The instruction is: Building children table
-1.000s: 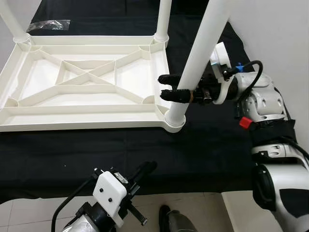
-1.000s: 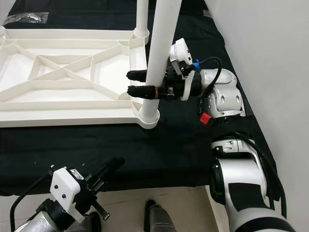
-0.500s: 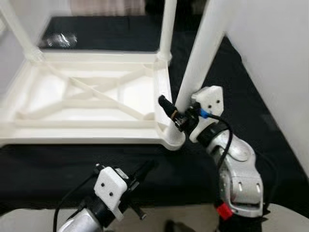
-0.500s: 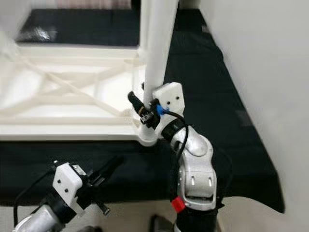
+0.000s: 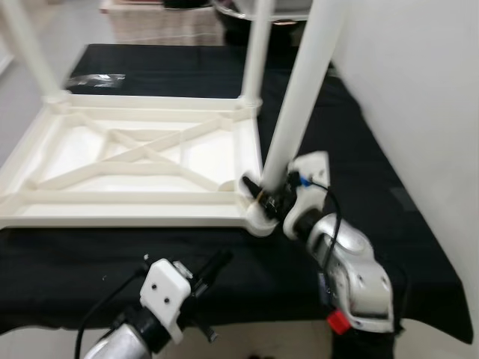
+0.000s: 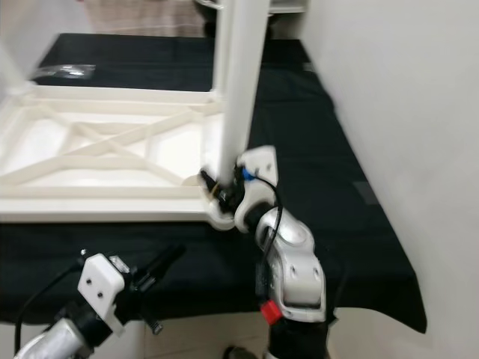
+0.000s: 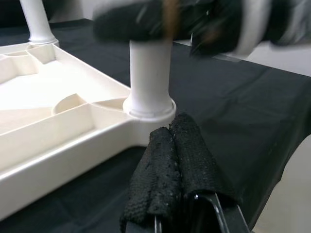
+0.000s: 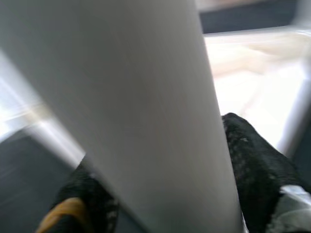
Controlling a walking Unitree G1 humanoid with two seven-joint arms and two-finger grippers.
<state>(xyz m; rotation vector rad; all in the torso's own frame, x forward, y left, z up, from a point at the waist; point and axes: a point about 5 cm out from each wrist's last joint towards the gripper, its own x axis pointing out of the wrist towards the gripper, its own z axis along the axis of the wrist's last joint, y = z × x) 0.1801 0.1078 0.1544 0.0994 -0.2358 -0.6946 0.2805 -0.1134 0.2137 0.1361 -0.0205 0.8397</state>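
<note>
Your right gripper, jaws pinching the white leg, is sliding down to its socket at the upturned tabletop's near right corner, seating it; left gripper jaws pressed together.

table legs cut off above, right gripper blurred

We see a black cloth carrying the upturned white tabletop (plus a clear plastic bag beyond).

Black cloth w/ clear plastic bag; wicker basket behind.
</note>
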